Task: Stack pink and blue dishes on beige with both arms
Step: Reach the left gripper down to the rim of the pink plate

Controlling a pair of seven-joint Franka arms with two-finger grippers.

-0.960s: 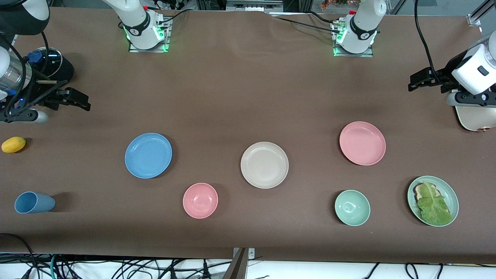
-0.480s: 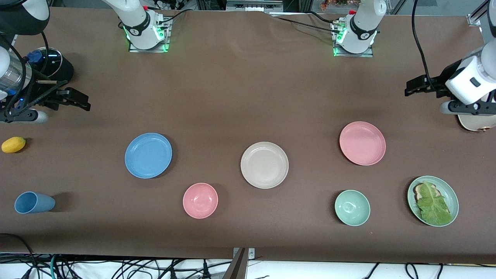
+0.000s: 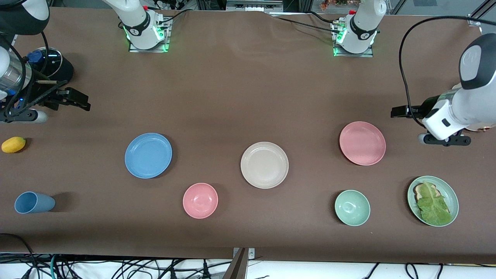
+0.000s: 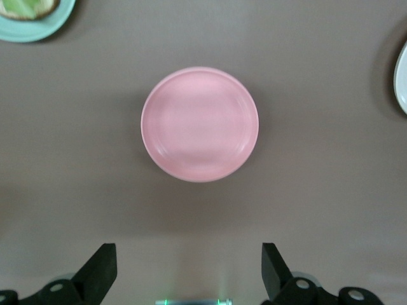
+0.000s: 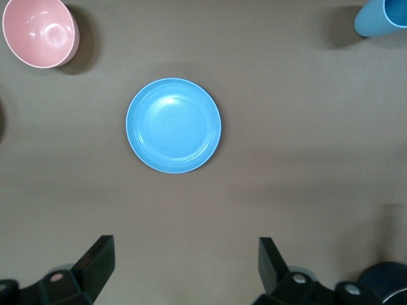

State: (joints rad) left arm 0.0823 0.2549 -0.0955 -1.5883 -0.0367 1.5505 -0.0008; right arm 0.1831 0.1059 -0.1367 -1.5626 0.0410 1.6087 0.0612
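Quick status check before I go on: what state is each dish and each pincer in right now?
pink plate: flat on table, empty
blue plate: flat on table, empty
beige plate: empty, nothing stacked
left pincer: open, empty, above the table beside pink plate
right pincer: open, empty
blue cup: on its side

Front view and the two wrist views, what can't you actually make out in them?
- Right arm: its upper links leave the front view's edge, so its pose is cut off.
- Cream object: the left arm covers most of it in the front view.
- Sandwich under the lettuce: only a bread corner shows.
- Beige plate: only its rim shows at the left wrist view's edge.
- Blue cup: cropped by the right wrist view's edge.
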